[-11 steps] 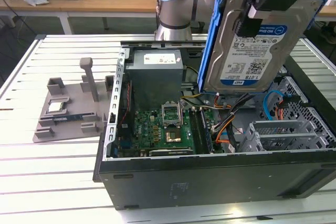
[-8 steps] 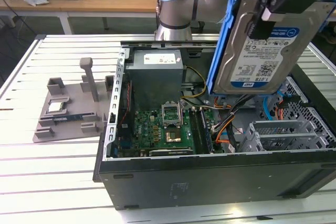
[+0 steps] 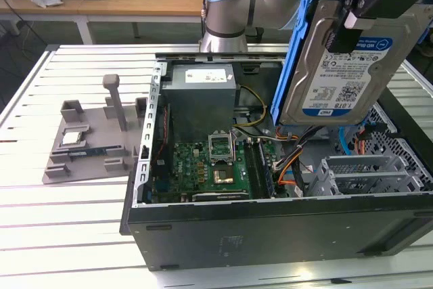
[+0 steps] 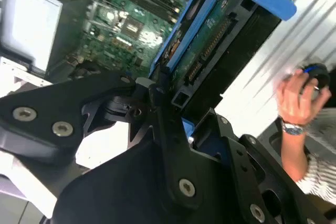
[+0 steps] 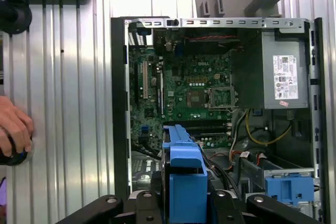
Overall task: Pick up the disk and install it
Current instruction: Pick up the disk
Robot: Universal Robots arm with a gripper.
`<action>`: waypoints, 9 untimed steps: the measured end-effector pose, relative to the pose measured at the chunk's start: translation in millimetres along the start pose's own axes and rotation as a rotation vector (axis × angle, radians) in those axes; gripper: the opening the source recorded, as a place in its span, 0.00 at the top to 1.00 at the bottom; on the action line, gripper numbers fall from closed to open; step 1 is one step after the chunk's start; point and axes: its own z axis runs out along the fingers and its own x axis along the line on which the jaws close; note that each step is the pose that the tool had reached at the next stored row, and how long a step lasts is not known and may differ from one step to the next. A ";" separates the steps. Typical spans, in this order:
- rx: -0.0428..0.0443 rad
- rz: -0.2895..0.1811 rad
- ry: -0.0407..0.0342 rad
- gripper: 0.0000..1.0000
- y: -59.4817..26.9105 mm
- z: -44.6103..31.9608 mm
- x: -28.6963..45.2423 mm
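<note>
Silver rectangular hard-drive disk in blue plastic bracket (image 3: 345, 65) was up in the air over the case, not seated.
Black pincer (image 3: 343, 26) was clenched on the disk's upper part; the disk hung tilted on edge above the open black computer case (image 3: 270, 228), over the silver metal drive cage (image 3: 365, 167). Risks, my read: a grip near one end could let it pivot or slip, and going down tilted could jam it on the cage or snag the orange cables (image 3: 289, 170) beside it. Person's hand (image 5: 13, 127) lay on the white slatted bench (image 3: 67, 221), well apart.
</note>
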 end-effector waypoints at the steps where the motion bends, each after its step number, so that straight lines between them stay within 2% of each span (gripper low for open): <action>1: -0.0002 0.000 0.0101 0.63 -0.7 0.1 0.0; 4: -0.0003 0.000 0.0115 0.63 -4.1 1.0 -0.1; 9: -0.0031 -0.002 0.0119 0.63 -15.8 5.3 -0.6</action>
